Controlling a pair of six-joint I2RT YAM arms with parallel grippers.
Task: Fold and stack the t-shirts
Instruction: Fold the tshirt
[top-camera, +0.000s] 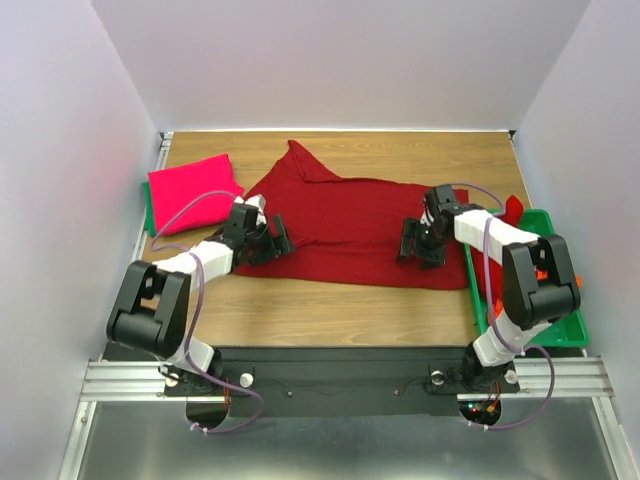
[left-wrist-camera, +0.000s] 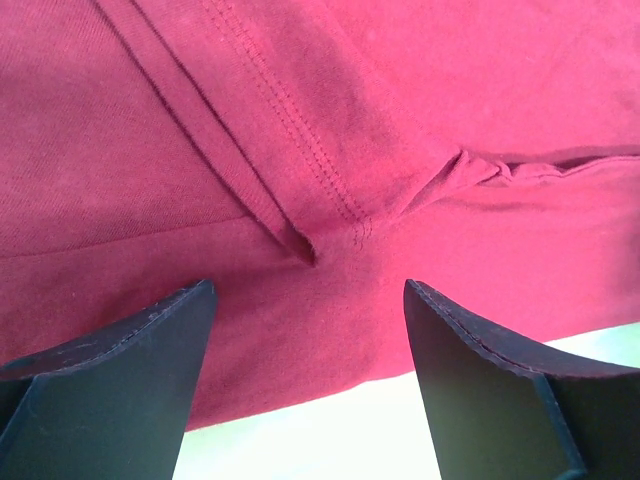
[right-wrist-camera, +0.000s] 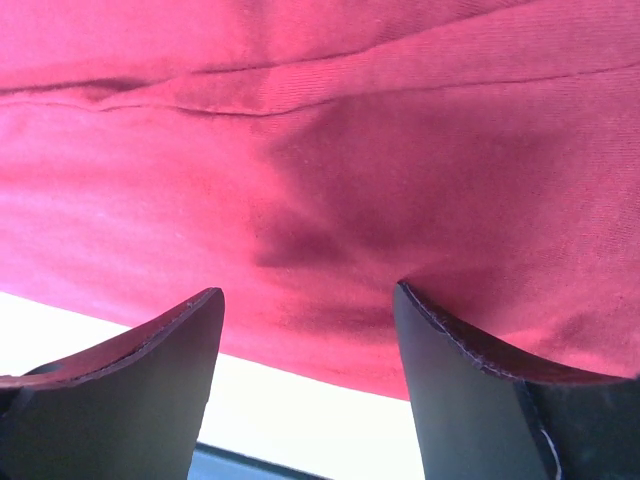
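Item: dark red t-shirt (top-camera: 350, 225), laid out on worktop (top-camera: 330, 310). My left tool (top-camera: 280, 238) and right tool (top-camera: 415, 243): jaws spread, empty, over its ends. Folded pink t-shirt (top-camera: 192, 188), far left.

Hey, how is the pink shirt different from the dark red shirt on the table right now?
The pink shirt is folded into a compact rectangle; the dark red shirt lies spread out wide. The pink shirt sits at the back left; the dark red shirt fills the middle. The pink shirt covers far less surface than the dark red shirt. Both are plain, with no print showing.
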